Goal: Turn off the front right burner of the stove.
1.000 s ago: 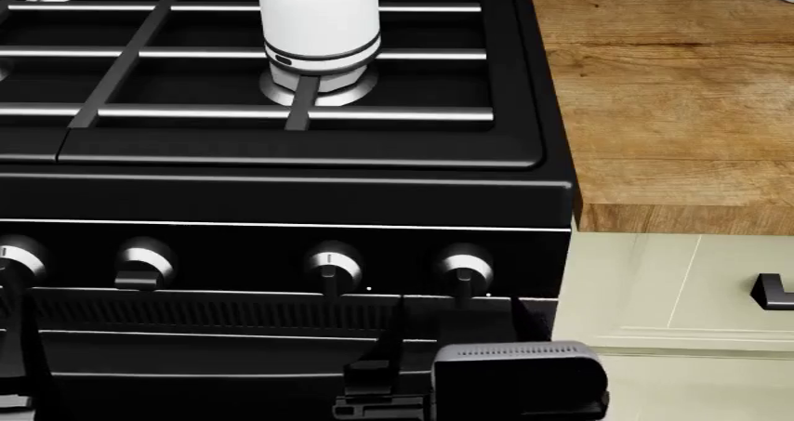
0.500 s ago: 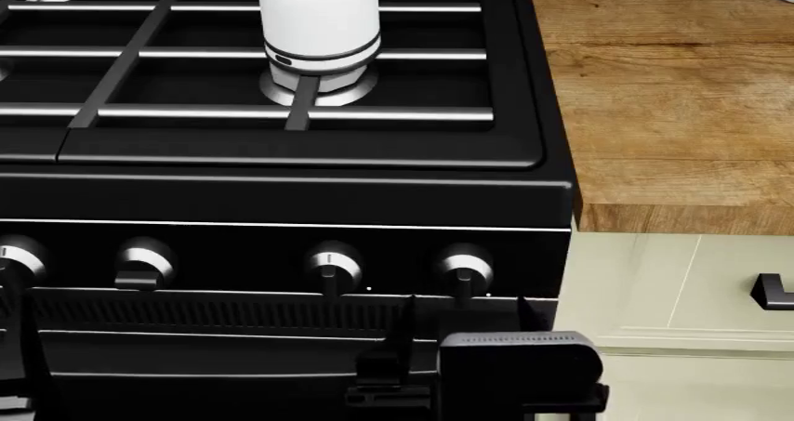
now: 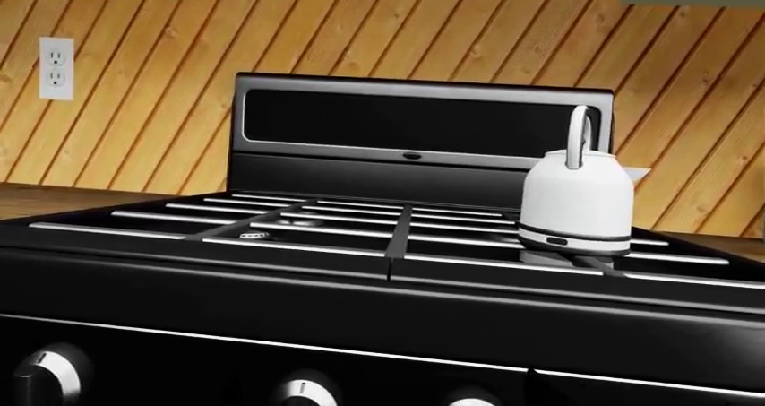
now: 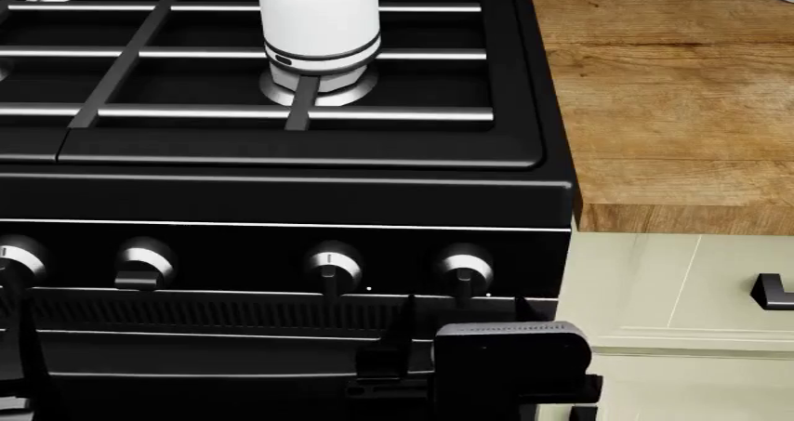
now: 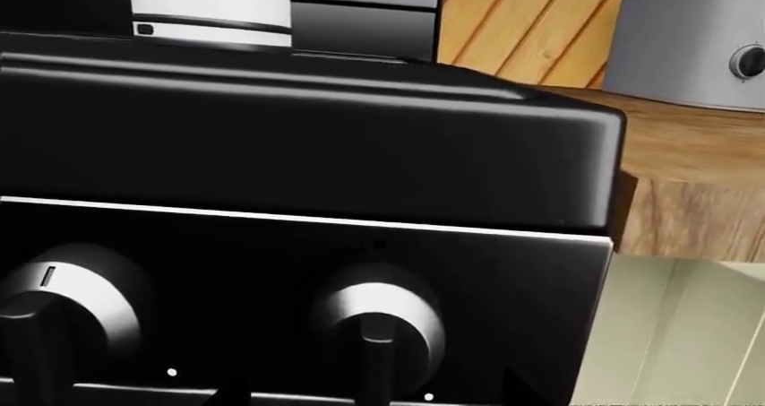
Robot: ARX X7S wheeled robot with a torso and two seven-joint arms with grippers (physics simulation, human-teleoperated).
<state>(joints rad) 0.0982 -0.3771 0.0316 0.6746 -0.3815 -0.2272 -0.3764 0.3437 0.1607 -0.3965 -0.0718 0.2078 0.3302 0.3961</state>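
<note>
Landmark: the stove, glossy black, with long grates and a front row of silvery knobs.
Front right burner: at the stove's front right, a silvery ring under the grate bars.
Kettle: white, upright on that burner; whether it holds anything is hidden.
Rightmost knob: at the stove front's right end, pointer hanging down; probably the control for this burner.
Right gripper: raised just below that knob, fingers pointing up at it and spread apart, empty; likely lined up to grasp and turn.
Left gripper: partly in sight at the head view's lower left edge; its fingers are spread apart.
Wooden counter: right of the stove.
</note>
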